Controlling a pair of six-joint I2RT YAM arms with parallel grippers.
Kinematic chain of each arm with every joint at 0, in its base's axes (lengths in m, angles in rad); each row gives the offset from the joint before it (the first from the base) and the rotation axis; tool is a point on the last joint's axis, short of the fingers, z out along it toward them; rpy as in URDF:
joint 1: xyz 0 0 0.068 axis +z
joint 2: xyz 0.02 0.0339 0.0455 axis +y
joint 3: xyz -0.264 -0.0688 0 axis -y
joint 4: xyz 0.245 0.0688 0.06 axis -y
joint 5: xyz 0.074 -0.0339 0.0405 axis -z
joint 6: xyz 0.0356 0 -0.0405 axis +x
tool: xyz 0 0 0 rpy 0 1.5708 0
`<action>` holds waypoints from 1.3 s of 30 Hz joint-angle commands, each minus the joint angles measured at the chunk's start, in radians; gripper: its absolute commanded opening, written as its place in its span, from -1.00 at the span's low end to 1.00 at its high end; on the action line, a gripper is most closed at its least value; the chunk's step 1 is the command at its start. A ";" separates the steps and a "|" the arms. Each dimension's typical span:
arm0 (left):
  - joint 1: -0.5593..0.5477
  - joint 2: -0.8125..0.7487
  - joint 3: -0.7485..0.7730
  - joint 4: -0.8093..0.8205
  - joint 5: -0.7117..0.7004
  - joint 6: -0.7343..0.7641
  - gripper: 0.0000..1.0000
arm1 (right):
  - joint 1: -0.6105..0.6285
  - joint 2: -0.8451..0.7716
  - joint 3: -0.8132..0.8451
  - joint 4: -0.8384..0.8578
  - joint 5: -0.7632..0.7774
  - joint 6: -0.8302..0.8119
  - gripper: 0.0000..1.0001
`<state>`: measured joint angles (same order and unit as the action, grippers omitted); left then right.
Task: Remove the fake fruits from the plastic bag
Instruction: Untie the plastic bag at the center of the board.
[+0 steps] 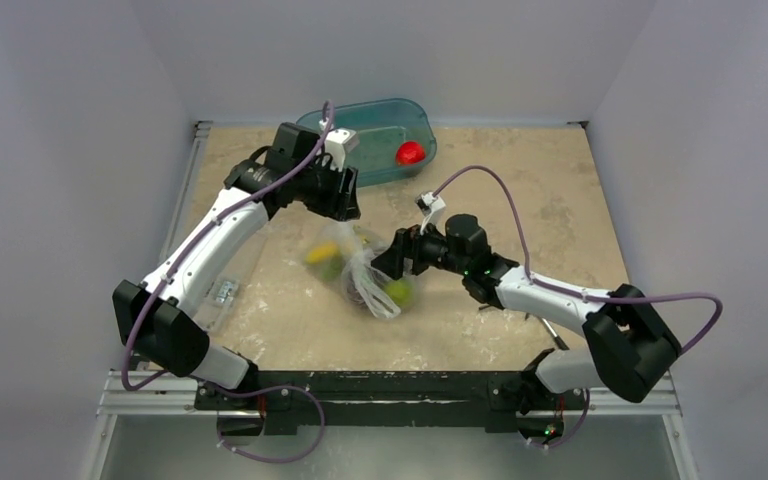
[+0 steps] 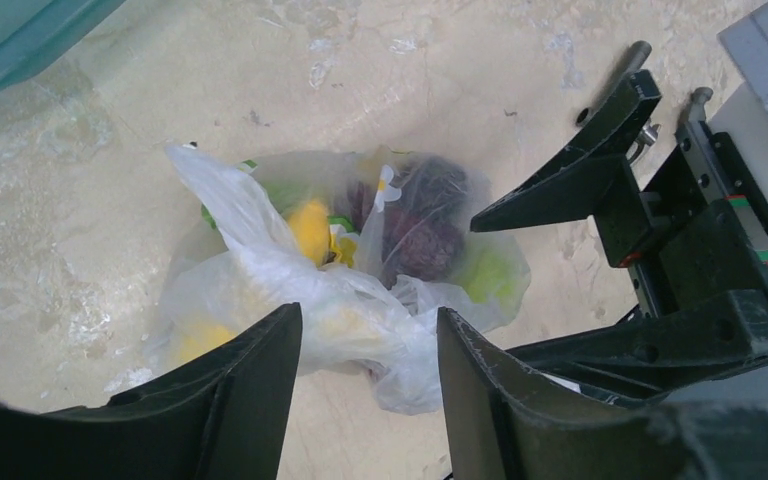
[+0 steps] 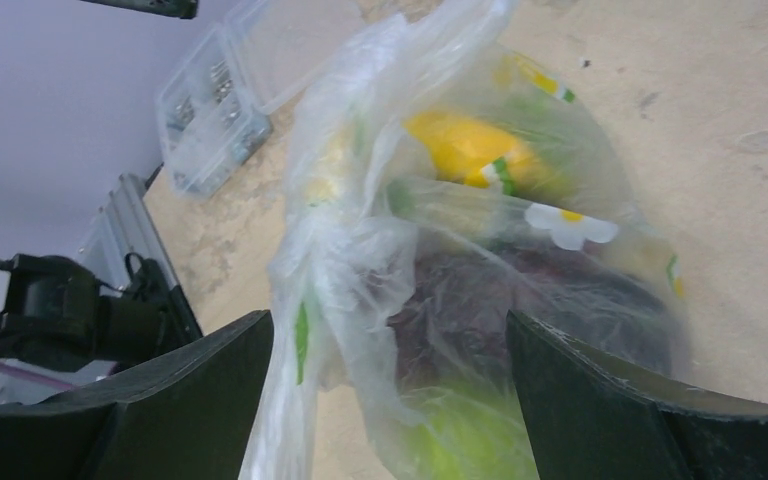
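Note:
The clear plastic bag (image 1: 365, 275) lies on the table's middle with the fake fruits inside it. In the left wrist view the bag (image 2: 260, 270) shows a yellow banana (image 2: 310, 228), a dark purple grape bunch (image 2: 422, 238) and a green fruit (image 2: 488, 275). My left gripper (image 2: 370, 315) is open and empty, above the bag's far side (image 1: 345, 208). My right gripper (image 3: 390, 320) is open, its jaws on either side of the bag's lower folds (image 3: 360, 270); it also shows in the top view (image 1: 385, 265). The purple grapes (image 3: 520, 300) and the green fruit (image 3: 470, 440) lie below its fingers.
A teal translucent tub (image 1: 380, 112) with a red round fruit (image 1: 410, 153) stands at the back, just behind my left wrist. A flat clear box of metal parts (image 1: 222, 292) lies at the left, under the left arm; it also shows in the right wrist view (image 3: 210, 120).

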<state>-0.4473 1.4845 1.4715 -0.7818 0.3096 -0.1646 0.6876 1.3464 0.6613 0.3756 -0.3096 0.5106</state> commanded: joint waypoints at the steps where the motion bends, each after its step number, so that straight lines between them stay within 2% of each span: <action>1: -0.031 -0.010 0.065 -0.044 -0.009 0.052 0.00 | 0.017 0.017 -0.006 0.170 -0.087 0.010 0.64; 4: -0.045 -0.021 0.069 -0.062 -0.056 0.081 -0.04 | 0.023 0.046 -0.003 0.220 -0.089 0.024 0.48; 8: -0.047 -0.026 0.066 -0.066 -0.060 0.088 -0.03 | 0.031 0.101 0.000 0.264 -0.089 0.032 0.41; 11: -0.048 -0.010 0.071 -0.081 -0.096 0.086 0.28 | 0.036 0.141 0.007 0.282 -0.074 0.033 0.29; 12: -0.049 -0.007 0.073 -0.084 -0.101 0.086 0.32 | 0.037 0.149 0.002 0.302 -0.078 0.038 0.21; 15: -0.053 0.008 0.075 -0.092 -0.094 0.086 0.33 | 0.038 0.167 -0.015 0.366 -0.094 0.058 -0.30; 18: -0.070 0.035 0.087 -0.114 -0.085 0.092 0.32 | 0.037 0.164 -0.025 0.403 -0.085 0.072 -0.95; 19: -0.075 0.045 0.092 -0.119 -0.081 0.092 0.32 | 0.038 0.160 -0.029 0.415 -0.081 0.081 -1.00; 23: -0.083 0.069 0.105 -0.133 -0.053 0.088 0.45 | 0.038 0.096 -0.100 0.470 0.049 0.123 -1.00; 26: -0.093 0.086 0.107 -0.138 -0.057 0.094 0.45 | 0.038 0.039 -0.144 0.500 0.121 0.148 -1.00; 27: -0.095 0.094 0.109 -0.139 -0.050 0.094 0.42 | 0.038 0.032 -0.147 0.497 0.129 0.150 -1.00; 31: -0.103 0.128 0.121 -0.146 0.001 0.090 0.06 | 0.038 0.026 -0.130 0.454 0.138 0.145 -1.00; 33: -0.110 0.140 0.121 -0.148 0.021 0.087 -0.06 | 0.038 0.036 -0.135 0.474 0.123 0.154 -1.00; 35: -0.123 0.152 0.122 -0.148 0.025 0.085 -0.08 | 0.038 0.046 -0.143 0.495 0.115 0.164 -1.00; 39: -0.161 0.190 0.140 -0.182 0.002 0.103 0.01 | 0.038 0.059 -0.150 0.510 0.103 0.169 -1.00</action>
<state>-0.5709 1.6466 1.5555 -0.9333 0.2951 -0.0841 0.7238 1.4052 0.5133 0.7944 -0.2188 0.6628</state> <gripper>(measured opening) 0.490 0.005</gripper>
